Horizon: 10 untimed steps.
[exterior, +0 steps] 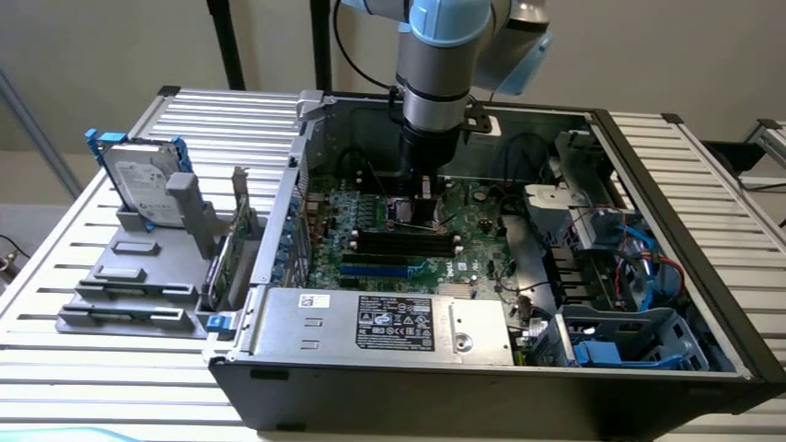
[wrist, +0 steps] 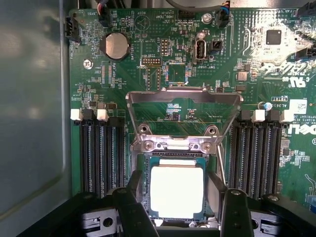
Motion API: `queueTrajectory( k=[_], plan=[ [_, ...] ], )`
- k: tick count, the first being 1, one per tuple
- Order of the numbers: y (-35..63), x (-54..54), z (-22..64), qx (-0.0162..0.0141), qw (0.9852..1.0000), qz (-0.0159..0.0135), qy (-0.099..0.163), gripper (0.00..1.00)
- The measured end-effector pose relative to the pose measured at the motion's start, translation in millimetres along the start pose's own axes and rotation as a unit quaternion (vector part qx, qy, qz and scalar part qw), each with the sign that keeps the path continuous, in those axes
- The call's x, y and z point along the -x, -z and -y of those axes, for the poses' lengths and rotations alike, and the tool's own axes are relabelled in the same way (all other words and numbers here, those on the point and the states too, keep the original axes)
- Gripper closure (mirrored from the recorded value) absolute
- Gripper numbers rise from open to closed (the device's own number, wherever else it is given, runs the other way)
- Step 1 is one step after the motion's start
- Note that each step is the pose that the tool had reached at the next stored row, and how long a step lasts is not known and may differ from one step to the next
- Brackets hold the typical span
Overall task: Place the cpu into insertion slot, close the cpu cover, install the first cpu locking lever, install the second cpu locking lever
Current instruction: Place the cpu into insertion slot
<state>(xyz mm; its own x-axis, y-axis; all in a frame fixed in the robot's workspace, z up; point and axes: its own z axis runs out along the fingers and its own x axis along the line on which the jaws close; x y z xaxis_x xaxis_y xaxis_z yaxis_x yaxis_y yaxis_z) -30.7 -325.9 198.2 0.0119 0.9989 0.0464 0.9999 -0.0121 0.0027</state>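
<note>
The cpu (wrist: 177, 191), a pale cream square chip, lies flat in the insertion slot (wrist: 174, 159), whose dark rim shows around it on the green motherboard (wrist: 49, 74). The cpu cover (wrist: 183, 96), a silvery frame with a square window, stands swung up beyond the slot on its hinge. A thin lever rod (wrist: 221, 165) runs beside the slot. My gripper (wrist: 183, 200) hangs just over the chip, open. Its black fingers (wrist: 134, 207) straddle the chip, with a gap on each side. In the exterior view the gripper (exterior: 415, 214) reaches down into the computer case onto the board.
Long black memory slots (wrist: 101, 153) flank the socket on both sides. A coin battery (wrist: 115, 45) sits farther up the board. The case walls (exterior: 294, 184), a silver power supply (exterior: 381, 322) and a blue drive cage (exterior: 627, 341) hem the board in. A hard drive (exterior: 142, 189) stands outside.
</note>
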Motion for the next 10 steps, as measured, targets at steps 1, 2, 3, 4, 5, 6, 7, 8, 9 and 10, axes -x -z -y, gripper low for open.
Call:
queueTrajectory(
  k=[1,2,3,4,5,6,7,8,9,10],
  plan=[
    [0.0,0.0,0.0,0.0000,1.0000,-0.0003,0.000,0.37],
    [-0.1,0.0,0.0,0.0000,1.0000,-0.0004,0.000,0.37],
    [0.0,0.0,0.0,0.0000,1.0000,-0.0004,0.000,0.37],
    [0.1,0.0,0.0,0.0000,1.0000,-0.0004,0.000,0.37],
    [0.7,0.1,0.1,-0.0001,1.0000,-0.0003,0.000,0.37],
    [1.4,0.1,0.0,-0.0001,1.0000,-0.0003,0.000,0.37],
    [2.5,0.0,0.0,-0.0001,1.0000,-0.0004,0.000,0.37],
    [4.0,0.0,0.0,-0.0002,1.0000,-0.0004,0.000,0.37],
    [5.4,0.0,0.0,-0.0001,1.0000,-0.0004,0.000,0.37],
    [6.8,0.0,0.2,-0.0002,1.0000,-0.0004,0.000,0.37]
  ],
)
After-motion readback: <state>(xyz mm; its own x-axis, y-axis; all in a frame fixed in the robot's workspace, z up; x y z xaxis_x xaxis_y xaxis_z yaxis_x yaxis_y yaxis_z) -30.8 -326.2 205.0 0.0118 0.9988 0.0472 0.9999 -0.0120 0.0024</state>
